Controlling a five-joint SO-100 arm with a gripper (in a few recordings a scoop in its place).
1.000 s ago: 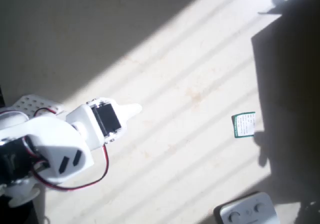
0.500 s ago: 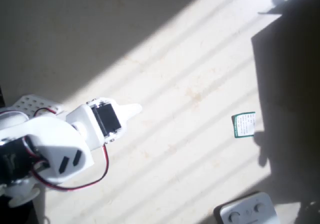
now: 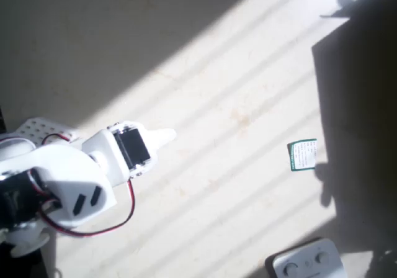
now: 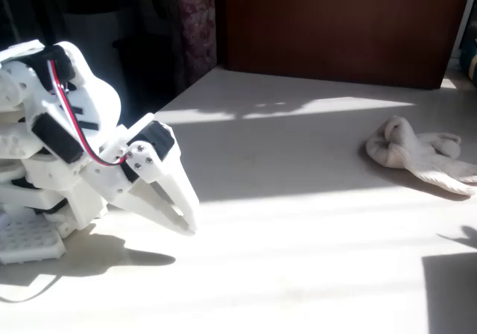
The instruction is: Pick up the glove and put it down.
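A: What do we see of the cream-beige soft cloth glove (image 4: 417, 155)?

B: In the fixed view it lies crumpled on the pale tabletop (image 4: 298, 222), out at about three o'clock from the picture's centre. The cloth is wrinkly; its bunched end sits toward the left, and its stubby fingers trail off to the right, half in sun, with a dark shadow under the near edge.

A: And the white two-finger gripper (image 4: 186, 218)?

B: We find it low at nine o'clock in that view, tips angled down close to the table, well apart from the glove. The two fingers lie pressed together, with nothing between them. In the overhead view the gripper (image 3: 166, 135) points toward three o'clock, a red wire looping under the white arm.

A: Anything else we can place?

B: In the overhead view, a small green-edged white card (image 3: 302, 155) lies at four o'clock, and a grey device with round buttons (image 3: 307, 261) sits at the bottom edge, near five o'clock.
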